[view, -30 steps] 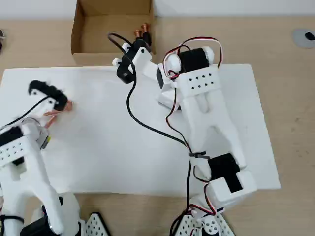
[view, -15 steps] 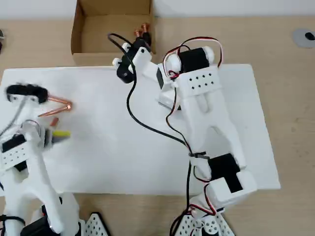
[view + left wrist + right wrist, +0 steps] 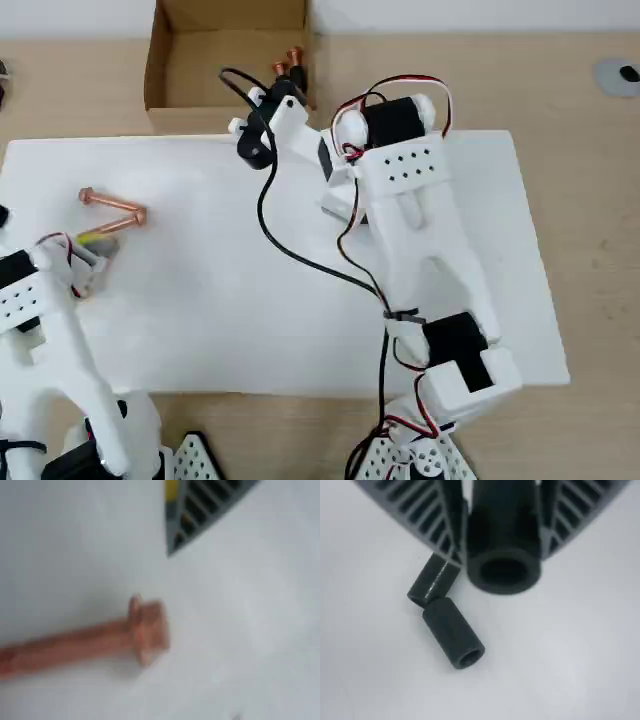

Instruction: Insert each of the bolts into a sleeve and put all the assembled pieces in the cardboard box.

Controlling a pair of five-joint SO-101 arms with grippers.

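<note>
Three bolts (image 3: 110, 203) left on sheet (image 3: 220, 300), box (image 3: 152, 70) behind

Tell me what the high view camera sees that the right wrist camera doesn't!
The high view adds the cardboard box and two copper bolts lying on the sheet near the left arm. The right wrist view adds two loose black sleeves and a third sleeve clamped in the right gripper. Both share the white sheet.

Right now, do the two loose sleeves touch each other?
Touching. In the right wrist view, one loose sleeve butts against the other loose sleeve, no gap.
</note>
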